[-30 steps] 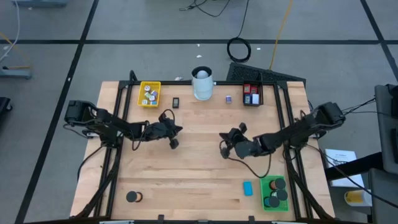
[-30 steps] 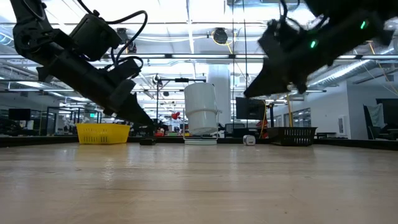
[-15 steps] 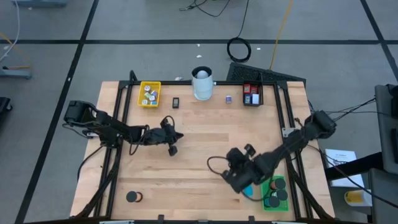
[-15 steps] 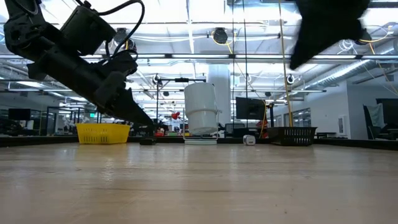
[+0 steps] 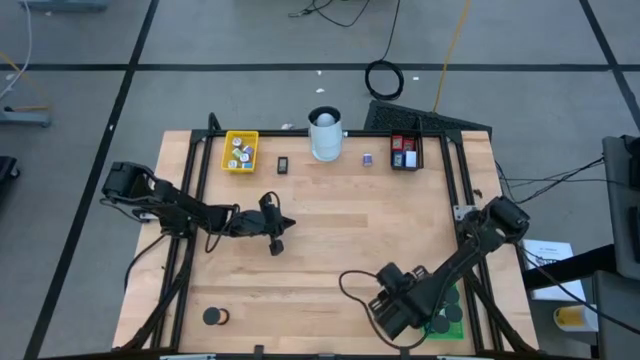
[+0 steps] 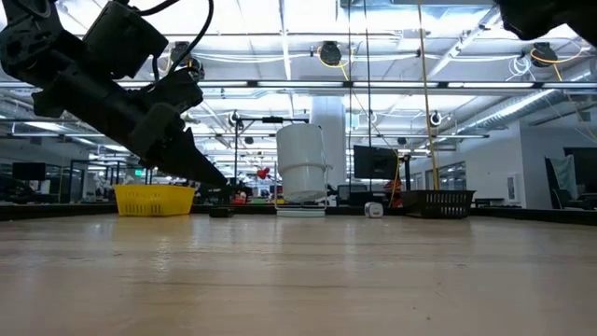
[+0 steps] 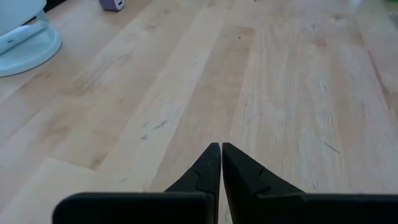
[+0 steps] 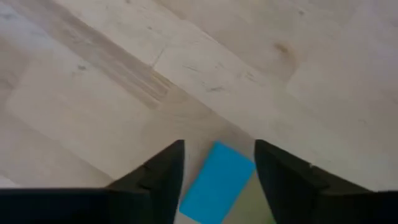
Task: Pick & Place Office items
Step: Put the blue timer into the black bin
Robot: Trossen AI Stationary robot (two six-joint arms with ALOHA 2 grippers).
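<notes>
My right gripper (image 8: 219,144) points down, open, over a light blue block (image 8: 214,183) that lies flat on the wood by the green tray (image 5: 447,312); its fingers stand on either side of the block's end, clear of it. In the high view that hand (image 5: 398,310) covers the block. The green tray holds black discs (image 5: 440,325). My left gripper (image 7: 221,149) is shut and slants down over bare wood at the table's left middle (image 5: 277,240). One black disc (image 5: 213,316) lies at the near left.
Along the far edge stand a yellow tray (image 5: 240,151) with several small pieces, a tall white cylinder (image 5: 325,135) and a black tray (image 5: 404,152) with red and blue pieces. A small black piece (image 5: 283,165) and a small pale one (image 5: 368,159) lie near them.
My right gripper has swung from the table's middle toward the near right corner, beside the green tray, and tipped from nearly level to pointing down over the blue block. My left gripper has drifted a little toward the near edge, still shut.
</notes>
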